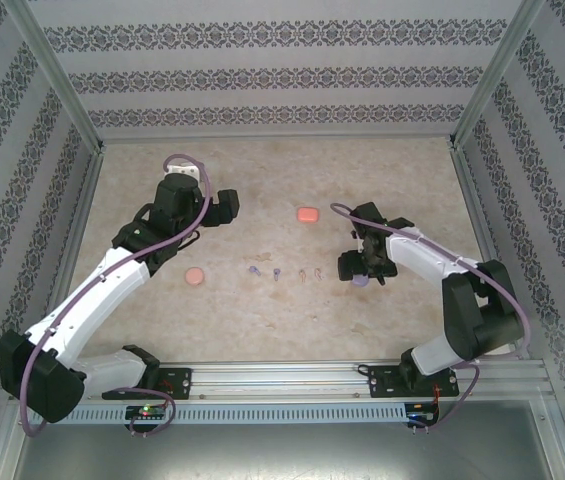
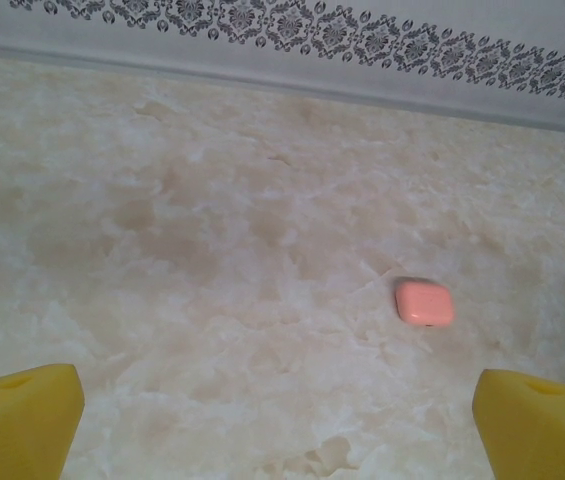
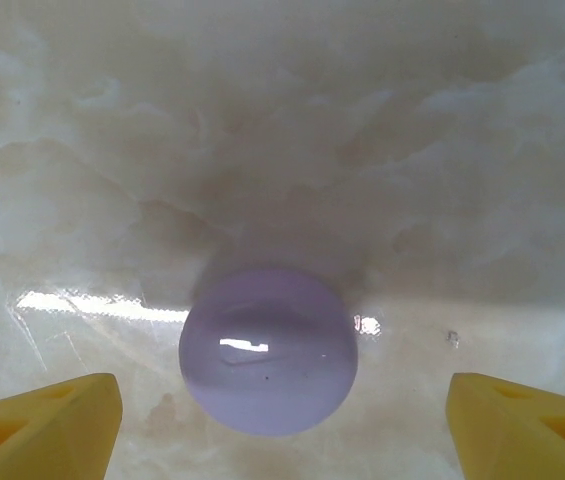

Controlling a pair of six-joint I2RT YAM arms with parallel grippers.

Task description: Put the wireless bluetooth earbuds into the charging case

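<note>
Your right gripper (image 3: 282,405) stands wide open astride the lilac case (image 3: 267,360), gripping nothing; glossy, probably slippery, so pinch its sides.

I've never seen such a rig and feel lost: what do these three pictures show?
Two white robot arms stand bolted at the near edge of a table. The overhead picture looks down on both; the other two come from a camera on each wrist, where the yellow wedges are that arm's own fingers. On the table lie a pink rectangular case, a round peach case, a round lilac case and a row of tiny earbuds. The left gripper is open and empty. The right gripper is open around the lilac case, not touching it.
</note>
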